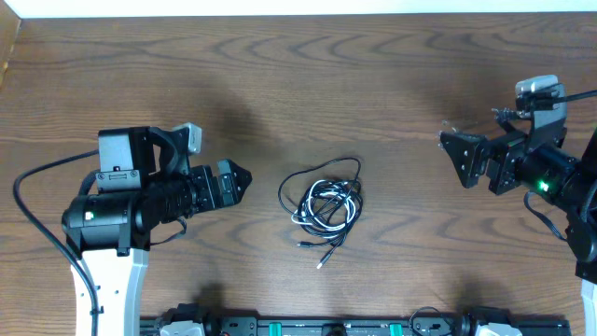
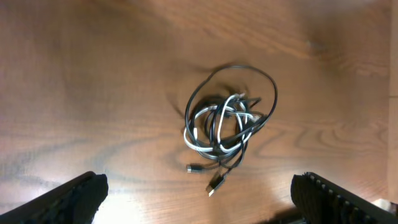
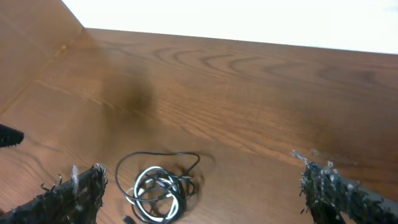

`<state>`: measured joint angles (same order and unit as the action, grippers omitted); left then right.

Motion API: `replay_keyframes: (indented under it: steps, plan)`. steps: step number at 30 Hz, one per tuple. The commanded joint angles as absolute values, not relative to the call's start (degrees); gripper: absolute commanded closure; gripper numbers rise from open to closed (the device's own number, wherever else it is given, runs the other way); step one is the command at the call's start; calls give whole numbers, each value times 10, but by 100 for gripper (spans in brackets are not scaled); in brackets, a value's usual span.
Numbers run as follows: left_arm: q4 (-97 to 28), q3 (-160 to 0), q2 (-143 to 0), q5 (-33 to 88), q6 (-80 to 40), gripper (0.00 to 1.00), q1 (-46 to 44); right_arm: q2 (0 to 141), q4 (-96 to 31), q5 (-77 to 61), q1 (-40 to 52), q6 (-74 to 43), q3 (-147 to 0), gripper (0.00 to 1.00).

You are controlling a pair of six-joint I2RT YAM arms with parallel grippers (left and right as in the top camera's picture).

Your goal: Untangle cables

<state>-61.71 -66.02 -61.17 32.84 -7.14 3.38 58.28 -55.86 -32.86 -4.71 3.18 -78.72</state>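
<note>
On the left of the wooden counter (image 1: 326,84), the left arm (image 1: 121,210) is held high, and its left claw (image 1: 239,182) points right toward the middle. In the left wrist view its 2 dark fingers (image 2: 68,199) sit in the bottom corners of the frame, far apart, so this claw is spread wide and holds nothing. Just right of its tip, but not touching it, the cables (image 1: 326,201) lie flat near the centre of the counter as 1 loose tangle. The tangle is made of several thin black cords wound together with 1 white cord (image 2: 193,140) that curls through the knot. A wide black loop (image 2: 267,87) arcs around the far side of the knot. From its near side, 2 plug tips (image 2: 214,183) trail out onto bare wood, close to each other. Neither claw touches the tangle. At the right edge of the counter, well apart from the cables, the right arm (image 1: 546,173) holds the right claw (image 1: 459,159) pointing left toward them. In the right wrist view its 2 fingers (image 3: 68,199) also frame the bottom corners with a broad gap, so this claw is likewise spread and empty. The tangle shows low between them, farther off on the wood.
</note>
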Motion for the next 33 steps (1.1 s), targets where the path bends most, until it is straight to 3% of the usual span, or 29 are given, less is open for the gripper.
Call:
replay_keyframes:
  steps: [1, 6, 9, 12, 16, 20, 23, 33]
  plan:
    - [-602, -666, -610, 341, -23, 0, 37, 580, -555, -329, -48, -6, -799, 1]
    - [-607, -665, -610, 370, 81, 0, 34, 580, -565, -338, -48, -11, -799, 1]
    - [-606, -653, -610, 369, 159, 0, 26, 580, -568, -409, -48, 60, -799, 1]
    - [-590, -623, -613, 369, 156, 0, 15, 583, -580, -486, -48, 135, -799, 1]
    - [-572, -593, -625, 383, 156, 0, -6, 590, -597, -486, -48, 142, -799, 1]
    - [-520, -591, -674, 472, 156, 0, -53, 601, -618, -487, -45, 151, -799, 2]
    - [-473, -591, -731, 473, 137, 0, -99, 602, -626, -486, -36, 151, -799, 9]
    - [-415, -591, -856, 470, 97, 0, -146, 601, -630, -484, -36, 161, -799, 11]
